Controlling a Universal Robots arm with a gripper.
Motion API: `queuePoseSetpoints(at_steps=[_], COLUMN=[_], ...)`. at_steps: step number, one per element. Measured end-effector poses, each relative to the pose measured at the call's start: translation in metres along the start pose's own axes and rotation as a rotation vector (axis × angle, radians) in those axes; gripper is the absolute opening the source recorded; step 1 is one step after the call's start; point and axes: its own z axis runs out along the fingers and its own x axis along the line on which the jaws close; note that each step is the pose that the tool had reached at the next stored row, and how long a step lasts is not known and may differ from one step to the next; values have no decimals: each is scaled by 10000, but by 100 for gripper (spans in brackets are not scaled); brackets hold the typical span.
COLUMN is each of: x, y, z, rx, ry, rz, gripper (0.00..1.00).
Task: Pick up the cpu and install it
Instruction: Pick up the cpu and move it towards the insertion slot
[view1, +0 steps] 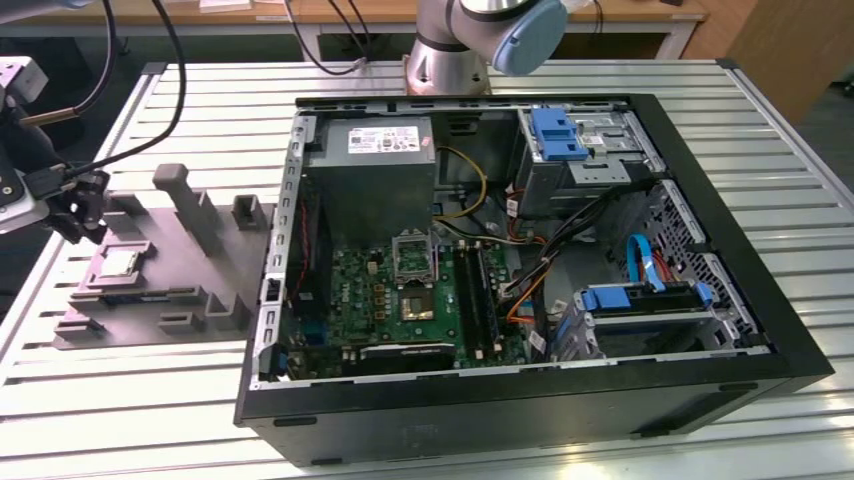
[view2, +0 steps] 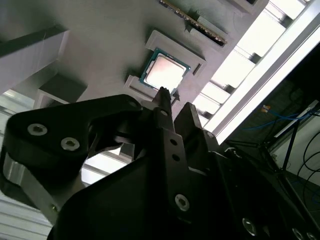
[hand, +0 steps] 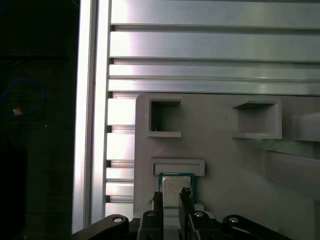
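The cpu (view1: 120, 262), a small silvery square chip, lies flat in a recess of the grey holder plate (view1: 187, 250) at the exterior view's left, outside the computer case. My gripper (view1: 83, 225) hangs above it and slightly toward the exterior view's left, touching nothing. Both wrist views look down past the black fingers: the cpu (view2: 165, 72) (hand: 175, 184) lies just beyond the gripper (view2: 169, 92) (hand: 171, 197). The fingers stand a narrow gap apart with nothing between them. The empty cpu socket (view1: 414, 258) sits on the green motherboard (view1: 367, 295) inside the case.
The open black computer case (view1: 747, 300) lies on its side on the slatted metal table (view1: 801, 130), with cables, blue drive brackets (view1: 558, 135) and a power supply (view1: 387, 145) inside. Upright grey posts (view1: 180, 190) rise from the holder plate beside the cpu. The arm's base (view1: 447, 60) stands behind the case.
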Motion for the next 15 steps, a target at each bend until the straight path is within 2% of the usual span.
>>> queuePoseSetpoints(at_steps=[1, 2, 4, 5, 7, 8, 9, 13, 15], x=[0, 1, 2, 3, 4, 4, 4, -3, -30], y=[0, 0, 0, 0, 0, 0, 0, 0, 0], z=[0, 0, 0, 0, 0, 0, 0, 5, 9], rx=[0, 0, 0, 0, 0, 0, 0, 3, 4], ry=[0, 0, 0, 0, -1, 0, 0, -2, -2], rz=[0, 0, 0, 0, 0, 0, 0, 11, 48], gripper=[29, 29, 41, 41, 53, 53, 59, 59, 59])
